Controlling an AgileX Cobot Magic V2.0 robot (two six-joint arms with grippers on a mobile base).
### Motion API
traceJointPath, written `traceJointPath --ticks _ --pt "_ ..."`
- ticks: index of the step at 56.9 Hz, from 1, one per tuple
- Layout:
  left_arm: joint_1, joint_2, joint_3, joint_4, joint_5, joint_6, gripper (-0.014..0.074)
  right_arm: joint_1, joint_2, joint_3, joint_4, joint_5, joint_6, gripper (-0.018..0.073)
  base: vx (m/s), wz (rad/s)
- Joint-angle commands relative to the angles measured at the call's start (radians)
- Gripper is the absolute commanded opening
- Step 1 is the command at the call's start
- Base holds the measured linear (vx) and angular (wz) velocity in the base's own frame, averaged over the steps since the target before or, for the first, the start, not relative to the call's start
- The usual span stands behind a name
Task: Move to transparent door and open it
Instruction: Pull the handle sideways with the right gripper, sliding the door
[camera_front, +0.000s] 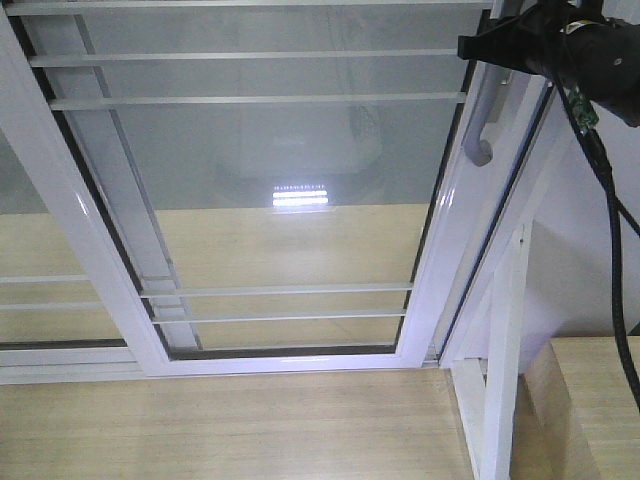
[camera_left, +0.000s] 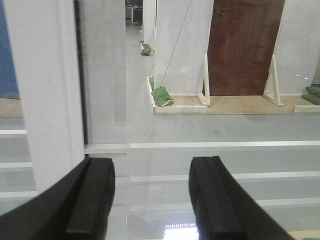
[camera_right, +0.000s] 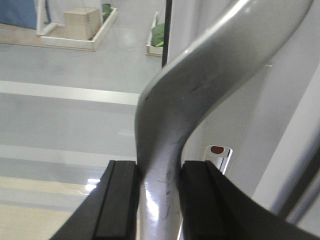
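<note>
Clamped with the right gripper (camera_right: 159, 200) on the curved grey handle (camera_right: 200, 100), one black pad against each side of its straight bar. Mounted on the right stile of the transparent door (camera_front: 280, 180), directly ahead, filling most of the front view, crossed by thin white bars. Overlapped at the left by a second barred panel (camera_front: 40, 250); bordered at the right by a white frame post (camera_front: 505, 330). Set above a pale wooden floor (camera_front: 230, 430). Facing the glass with the left gripper (camera_left: 152, 180), spread wide, nothing between its fingers.
</note>
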Motion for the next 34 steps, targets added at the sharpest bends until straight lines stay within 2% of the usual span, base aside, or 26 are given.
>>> traceJointPath --ticks 1,23,34 --pt "-0.005 -0.007 -0.039 -0.003 -0.084 -0.007 0.0471 0.066 -0.069 -0.036 -0.01 -0.021 -0.01 -0.0009 0.0 0.0" --pt "-0.005 -0.007 -0.039 -0.003 -0.081 -0.007 0.0471 0.163 -0.077 -0.036 -0.013 -0.006 -0.026 -0.0009 0.0 0.0" --pt "-0.005 -0.007 -0.039 -0.003 -0.051 -0.007 0.0471 0.166 -0.142 -0.036 -0.013 0.037 -0.062 -0.0009 0.0 0.0"
